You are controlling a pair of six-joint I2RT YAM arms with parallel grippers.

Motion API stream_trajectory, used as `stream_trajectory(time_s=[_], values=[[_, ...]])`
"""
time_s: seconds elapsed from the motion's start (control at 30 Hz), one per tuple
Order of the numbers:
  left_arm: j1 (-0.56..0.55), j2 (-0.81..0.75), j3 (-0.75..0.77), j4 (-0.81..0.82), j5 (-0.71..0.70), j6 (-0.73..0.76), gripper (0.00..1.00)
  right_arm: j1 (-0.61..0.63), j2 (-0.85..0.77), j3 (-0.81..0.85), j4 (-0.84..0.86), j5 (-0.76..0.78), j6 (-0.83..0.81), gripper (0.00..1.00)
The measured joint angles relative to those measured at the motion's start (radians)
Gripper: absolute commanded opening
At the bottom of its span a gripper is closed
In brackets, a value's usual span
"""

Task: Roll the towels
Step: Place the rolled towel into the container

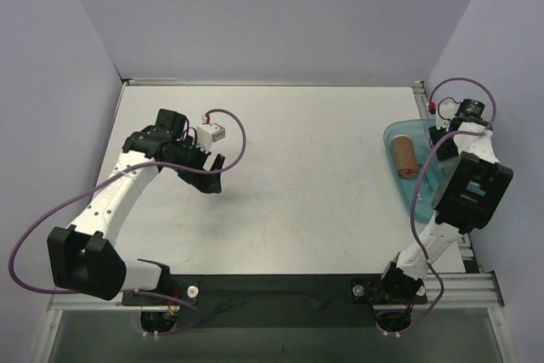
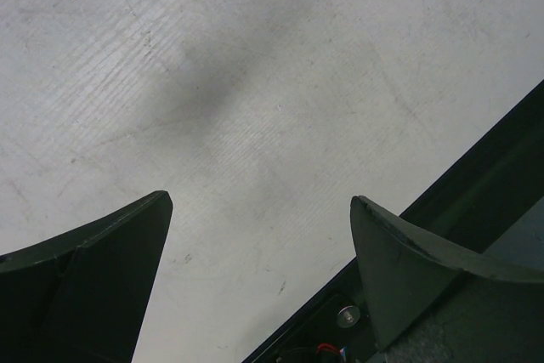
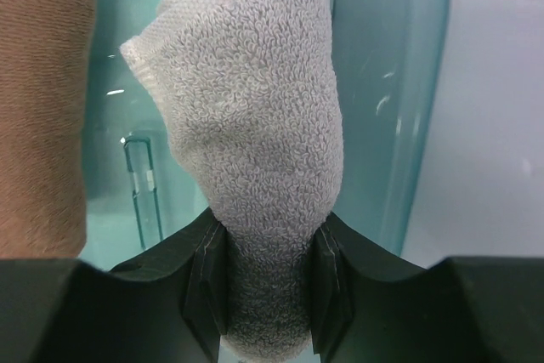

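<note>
Right wrist view: grey towel (image 3: 255,167) is gripped by R pincer (image 3: 269,282) at the teal tray (image 3: 408,82).
Grey towel is bunched into a rough roll and pinched at its near end btwn both jaws, w/ far end pointing into the tray. Brown towel (image 3: 38,108), rolled, is seen just beside it, lying in the tray at the right edge of the desk (image 1: 314,167). L pincer (image 2: 259,206) is held wide open above the desk, well apart from both towels.
</note>
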Motion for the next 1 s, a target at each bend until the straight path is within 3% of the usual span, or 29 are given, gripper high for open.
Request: stream_trajectory(time_s=[0.37, 0.83, 0.93, 1.0], values=[[0.0, 0.026, 0.003, -0.015, -0.026, 0.006, 0.97, 0.054, 0.061, -0.122, 0.231, 0.113, -0.067, 0.0], [0.0, 0.029, 0.003, -0.023, -0.052, 0.026, 0.97, 0.072, 0.119, -0.128, 0.322, 0.188, -0.078, 0.0], [0.0, 0.037, 0.003, -0.023, -0.053, 0.027, 0.97, 0.066, 0.119, -0.134, 0.335, 0.198, -0.074, 0.04], [0.0, 0.045, 0.003, -0.023, -0.053, 0.027, 0.97, 0.064, 0.121, -0.137, 0.343, 0.204, -0.071, 0.13]])
